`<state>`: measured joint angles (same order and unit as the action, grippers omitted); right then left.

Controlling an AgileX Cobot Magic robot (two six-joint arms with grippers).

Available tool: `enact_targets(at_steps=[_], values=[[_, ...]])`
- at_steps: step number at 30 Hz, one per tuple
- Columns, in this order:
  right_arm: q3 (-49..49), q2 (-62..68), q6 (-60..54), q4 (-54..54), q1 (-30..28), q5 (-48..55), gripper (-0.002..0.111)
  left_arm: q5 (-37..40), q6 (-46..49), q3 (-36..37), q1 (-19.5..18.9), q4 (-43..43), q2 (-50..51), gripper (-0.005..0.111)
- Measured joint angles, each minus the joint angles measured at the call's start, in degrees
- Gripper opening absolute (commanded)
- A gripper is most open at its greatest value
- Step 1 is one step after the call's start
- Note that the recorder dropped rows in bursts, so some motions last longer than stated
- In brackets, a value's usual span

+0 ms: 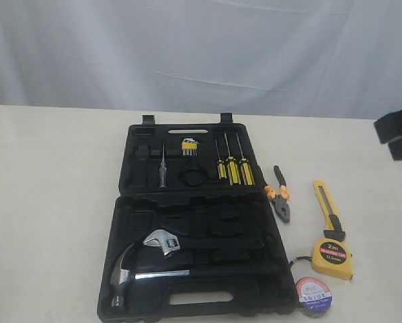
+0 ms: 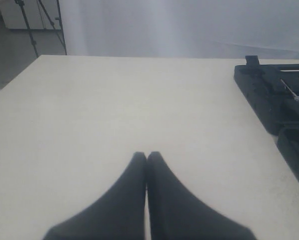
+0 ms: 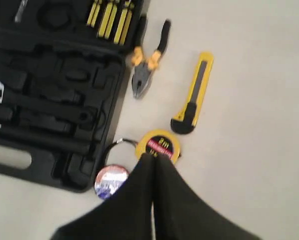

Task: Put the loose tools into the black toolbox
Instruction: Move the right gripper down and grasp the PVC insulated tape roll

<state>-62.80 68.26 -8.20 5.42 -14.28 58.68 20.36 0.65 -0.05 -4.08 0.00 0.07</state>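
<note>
The black toolbox (image 1: 194,222) lies open in the middle of the table, both halves flat. To its right lie the orange-handled pliers (image 1: 279,195), the yellow-black utility knife (image 1: 328,210), the yellow tape measure (image 1: 333,258) and the black tape roll (image 1: 314,295). My right gripper (image 3: 153,156) is shut and empty, raised above the table, its tips over the tape measure (image 3: 159,144). The roll (image 3: 111,181), the knife (image 3: 194,95) and the pliers (image 3: 148,60) show around it. My left gripper (image 2: 146,155) is shut and empty over bare table, left of the toolbox (image 2: 269,95).
A claw hammer (image 1: 130,272) and an adjustable wrench (image 1: 164,241) sit in the near half of the case. Three screwdrivers (image 1: 233,168), hex keys (image 1: 189,146) and a small driver (image 1: 162,171) sit in the far half. A white curtain hangs behind the table.
</note>
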Motion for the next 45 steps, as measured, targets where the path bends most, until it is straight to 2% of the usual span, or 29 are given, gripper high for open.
enact_targets(at_steps=[5,7,9,11,12,13,15,21,24,31,37,42,45], values=[[-0.02,6.59,-4.57,2.75,0.67,6.52,0.000,0.00,0.00,0.00,0.00,0.00,0.00,0.000],[0.65,8.07,-5.97,2.78,2.01,7.53,0.004,0.00,0.00,0.00,0.00,0.00,0.00,0.000],[1.86,9.13,-7.62,3.09,4.15,7.91,0.016,0.00,0.00,0.00,0.00,0.00,0.00,0.000],[3.27,9.79,-8.52,3.07,6.47,7.72,0.033,0.00,0.00,0.00,0.00,0.00,0.00,0.000],[4.18,9.87,-8.76,2.90,7.63,7.13,0.048,0.00,0.00,0.00,0.00,0.00,0.00,0.000],[5.91,10.04,-8.92,2.15,9.55,5.18,0.052,0.00,0.00,0.00,0.00,0.00,0.00,0.000],[8.97,10.04,-7.64,-0.25,11.37,1.73,0.053,0.00,0.00,0.00,0.00,0.00,0.00,0.000],[16.85,13.74,1.02,-3.84,11.94,-6.68,0.053,0.00,0.00,0.00,0.00,0.00,0.00,0.000],[17.48,18.45,5.80,-5.97,12.05,-7.69,0.053,0.00,0.00,0.00,0.00,0.00,0.00,0.000],[17.48,25.99,8.79,-6.40,15.72,-13.52,0.053,0.00,0.00,0.00,0.00,0.00,0.00,0.000],[17.48,29.73,9.96,-6.40,16.34,-17.36,0.053,0.00,0.00,0.00,0.00,0.00,0.00,0.000],[17.48,30.21,9.96,-6.56,16.48,-17.36,0.069,0.00,0.00,0.00,0.00,0.00,0.00,0.000],[17.48,30.43,9.96,-6.71,16.48,-17.47,0.072,0.00,0.00,0.00,0.00,0.00,0.00,0.000]])
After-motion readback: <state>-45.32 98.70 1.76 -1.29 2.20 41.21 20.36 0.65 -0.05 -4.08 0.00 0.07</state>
